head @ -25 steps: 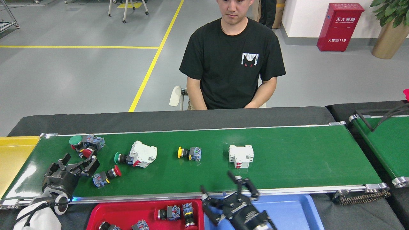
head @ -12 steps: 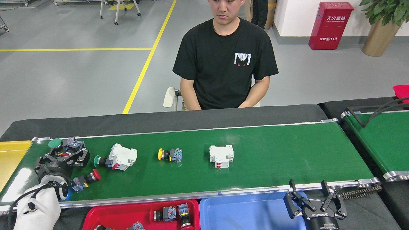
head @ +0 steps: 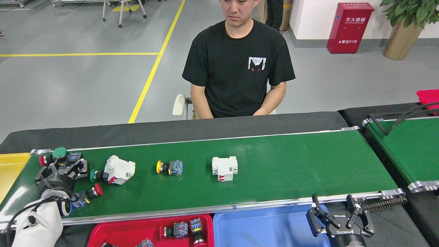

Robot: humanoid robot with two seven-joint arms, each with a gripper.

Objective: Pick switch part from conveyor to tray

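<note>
A: The conveyor (head: pixel 281 164) carries parts near the far-left end; the left pincer (head: pixel 65 168) sits over crowded push-button switches (head: pixel 56 156), grip unclear.

B: Crowding risks nudging neighbours; the right pincer (head: pixel 337 214) hangs released beside the blue tray (head: pixel 267 230).

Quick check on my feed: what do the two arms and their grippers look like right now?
Left arm: a smooth white casing with a black cable along it, a white ring at the wrist, then a black left gripper of linked metal fingers. Right gripper: the same black linkage build, with white lettering on its body; almost none of its arm is in view.
</note>
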